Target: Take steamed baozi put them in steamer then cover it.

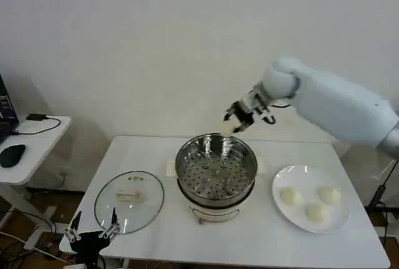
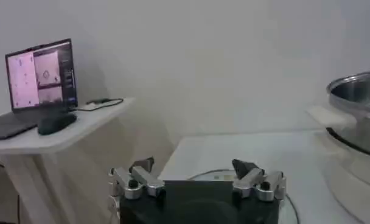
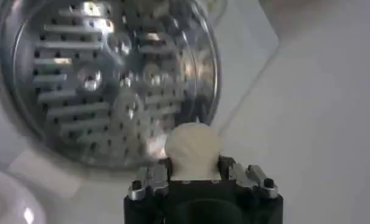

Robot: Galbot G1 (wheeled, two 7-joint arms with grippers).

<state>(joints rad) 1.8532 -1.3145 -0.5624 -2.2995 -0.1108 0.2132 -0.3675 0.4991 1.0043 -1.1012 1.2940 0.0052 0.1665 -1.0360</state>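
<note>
We see the right gripper (image 1: 239,118) raised in the air, just behind the far rim of the steamer (image 1: 216,170) and a little above it. Its fingers are closed around one steamed baozi (image 3: 192,149), a smooth cream-white bun that sticks out between them. In the right wrist view the perforated tray (image 3: 106,79) of the steamer lies below and ahead of this gripper, with no bun lying on it.

Three more baozi (image 1: 310,202) rest on a white plate (image 1: 283,179), which stands on the counter (image 1: 262,235) below the right arm, beside the steamer and nearer to the robot than the right gripper. They lie close together but apart from each other.

The left gripper (image 1: 93,230) hangs low at the near edge of the counter, well apart from the steamer. Its two fingers (image 2: 136,179) are spread wide and grasp nothing. The cover (image 1: 129,201), a clear glass lid with a pale handle in the centre, lies flat on the counter just ahead of this gripper. The steamer is beyond the lid, to the side of the left gripper.
</note>
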